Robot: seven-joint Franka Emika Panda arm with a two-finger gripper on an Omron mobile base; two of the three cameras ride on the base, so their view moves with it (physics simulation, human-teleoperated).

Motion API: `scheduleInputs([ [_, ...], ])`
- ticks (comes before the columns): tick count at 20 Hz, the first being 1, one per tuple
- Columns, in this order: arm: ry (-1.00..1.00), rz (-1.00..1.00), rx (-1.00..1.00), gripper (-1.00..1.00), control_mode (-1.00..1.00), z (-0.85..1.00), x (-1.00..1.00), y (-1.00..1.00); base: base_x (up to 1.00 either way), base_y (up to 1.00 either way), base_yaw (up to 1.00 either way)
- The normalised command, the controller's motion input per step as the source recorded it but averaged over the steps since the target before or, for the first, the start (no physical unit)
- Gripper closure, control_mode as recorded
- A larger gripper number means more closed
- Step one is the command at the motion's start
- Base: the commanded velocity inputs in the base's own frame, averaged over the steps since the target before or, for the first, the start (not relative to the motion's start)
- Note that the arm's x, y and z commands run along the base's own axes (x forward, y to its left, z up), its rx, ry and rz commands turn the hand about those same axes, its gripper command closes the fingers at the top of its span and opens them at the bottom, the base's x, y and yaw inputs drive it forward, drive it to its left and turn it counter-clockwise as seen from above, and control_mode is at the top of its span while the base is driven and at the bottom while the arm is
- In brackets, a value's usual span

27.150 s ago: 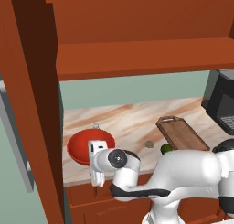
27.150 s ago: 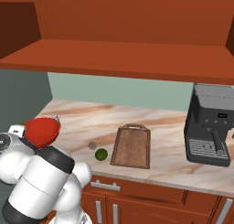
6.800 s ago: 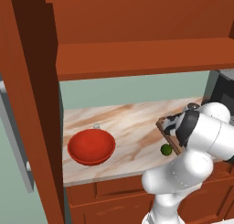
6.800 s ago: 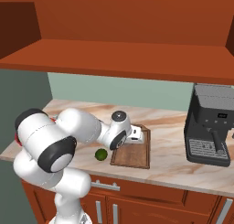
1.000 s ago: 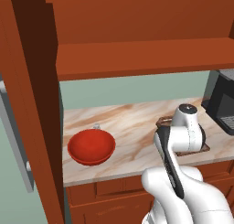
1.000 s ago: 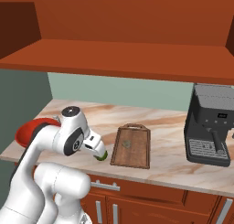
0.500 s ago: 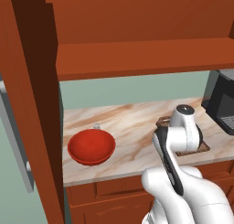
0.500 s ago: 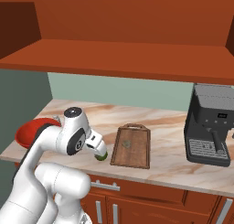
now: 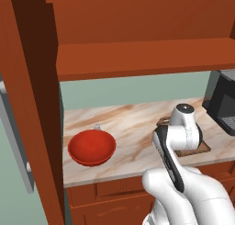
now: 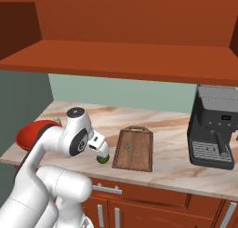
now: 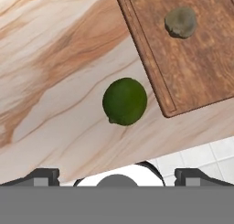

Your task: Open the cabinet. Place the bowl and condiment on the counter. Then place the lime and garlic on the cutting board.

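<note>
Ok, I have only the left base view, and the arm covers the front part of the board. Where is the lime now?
Observer: The lime lies on the counter, close beside the long edge of the cutting board, not on it.
Operator: And the garlic?
Observer: The garlic sits on the board, apart from the lime.
Operator: Does the end effector hold anything?
Observer: No. The end effector is open and hovers above the lime, with nothing between its fingers.
</note>
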Motion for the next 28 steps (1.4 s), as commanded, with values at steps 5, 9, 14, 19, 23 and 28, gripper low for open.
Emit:
scheduleInputs([
  [5,0.00,0.00,0.00,-1.00,-1.00,-0.03,0.13,0.00,0.00,0.00,0.00],
  [9,0.00,0.00,0.00,-1.00,-1.00,-0.07,0.15,0.00,0.00,0.00,0.00],
  [14,0.00,0.00,0.00,-1.00,-1.00,-0.07,0.14,-0.03,0.00,0.00,0.00],
  [19,0.00,0.00,0.00,-1.00,-1.00,-0.11,0.05,-0.13,0.00,0.00,0.00],
  [23,0.00,0.00,0.00,-1.00,-1.00,-0.12,0.04,-0.11,0.00,0.00,0.00],
  [28,0.00,0.00,0.00,-1.00,-1.00,-0.13,0.01,-0.02,0.00,0.00,0.00],
])
